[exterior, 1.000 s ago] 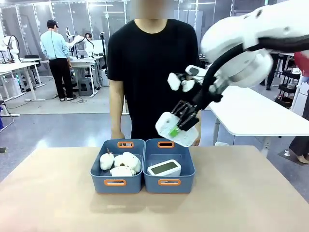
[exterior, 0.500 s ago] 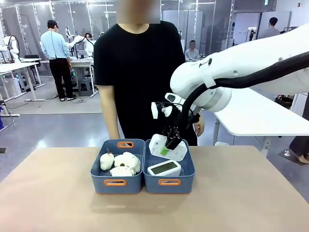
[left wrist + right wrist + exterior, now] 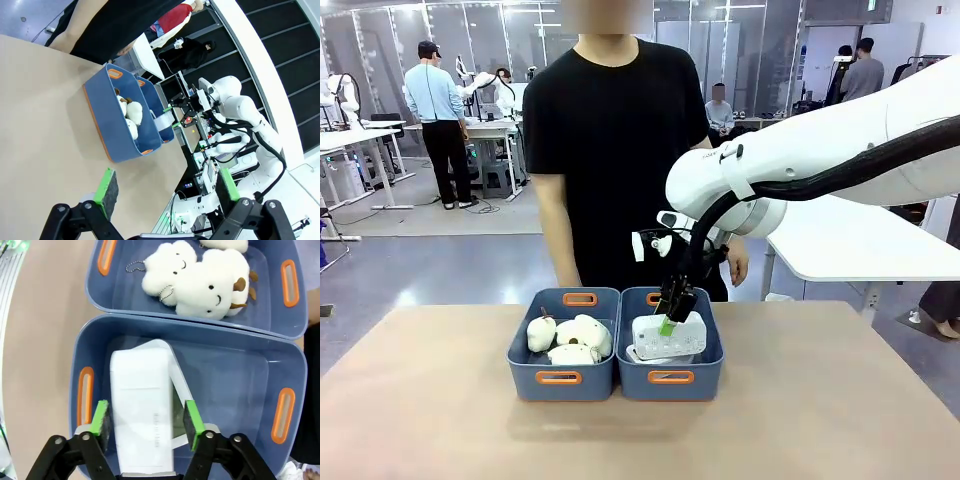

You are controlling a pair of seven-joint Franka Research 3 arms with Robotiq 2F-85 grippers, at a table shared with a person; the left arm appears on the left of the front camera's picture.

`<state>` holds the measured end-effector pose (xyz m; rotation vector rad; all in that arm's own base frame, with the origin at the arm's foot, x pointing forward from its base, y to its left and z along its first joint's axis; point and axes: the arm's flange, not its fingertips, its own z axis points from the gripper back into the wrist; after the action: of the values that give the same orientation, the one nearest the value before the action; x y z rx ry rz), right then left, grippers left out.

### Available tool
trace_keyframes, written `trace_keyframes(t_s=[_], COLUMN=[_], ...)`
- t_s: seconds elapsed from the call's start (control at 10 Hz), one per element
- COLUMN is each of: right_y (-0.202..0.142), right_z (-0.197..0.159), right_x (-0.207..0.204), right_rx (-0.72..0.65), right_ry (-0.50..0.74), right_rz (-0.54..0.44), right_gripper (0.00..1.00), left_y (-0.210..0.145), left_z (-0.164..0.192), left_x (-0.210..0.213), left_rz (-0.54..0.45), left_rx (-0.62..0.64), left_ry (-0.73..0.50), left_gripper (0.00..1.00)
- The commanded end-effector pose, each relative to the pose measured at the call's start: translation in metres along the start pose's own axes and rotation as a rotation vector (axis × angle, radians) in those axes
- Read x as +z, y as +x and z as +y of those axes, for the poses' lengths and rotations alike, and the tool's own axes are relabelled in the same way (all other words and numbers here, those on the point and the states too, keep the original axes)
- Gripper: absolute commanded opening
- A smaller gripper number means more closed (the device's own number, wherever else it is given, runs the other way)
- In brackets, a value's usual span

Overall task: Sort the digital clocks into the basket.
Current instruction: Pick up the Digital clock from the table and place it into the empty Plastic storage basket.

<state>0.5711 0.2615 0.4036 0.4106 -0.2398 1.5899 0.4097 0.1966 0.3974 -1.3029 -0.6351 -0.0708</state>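
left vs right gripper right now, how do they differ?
The right gripper is opening around a white rounded plastic digital clock, down inside the right-hand blue plastic basket. The left gripper is open and holds nothing, above the bare tan table. Both are black with green pads.

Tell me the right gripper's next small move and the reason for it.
Probably finish opening the jaws and let go: the right gripper is releasing the second clock inside the basket, right above the first clock, so only full release seems left.
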Motion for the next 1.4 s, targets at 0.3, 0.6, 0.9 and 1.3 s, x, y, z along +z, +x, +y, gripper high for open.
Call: trace_keyframes(t_s=[0.3, 0.6, 0.9, 1.3], right_y=[-0.0034, 0.0025, 0.0025, 0.0025], right_z=[0.0082, -0.0012, -0.0012, -0.0012], right_x=[0.0134, 0.0057, 0.0057, 0.0057], right_rx=[-0.026, -0.005, -0.005, -0.005], right_ry=[-0.026, -0.005, -0.005, -0.005], right_rz=[-0.016, -0.005, -0.005, -0.005], right_gripper=[1.00, 1.00, 1.00, 1.00], left_y=[0.0025, 0.0025, 0.0025, 0.0025], left_z=[-0.0002, -0.0002, -0.0002, -0.0002], left_x=[0.0012, 0.0012, 0.0012, 0.0012], left_rz=[0.018, 0.018, 0.018, 0.018], left_rx=[-0.002, -0.002, -0.002, -0.002], left_ry=[0.009, 0.009, 0.009, 0.009], left_gripper=[1.00, 1.00, 1.00, 1.00])
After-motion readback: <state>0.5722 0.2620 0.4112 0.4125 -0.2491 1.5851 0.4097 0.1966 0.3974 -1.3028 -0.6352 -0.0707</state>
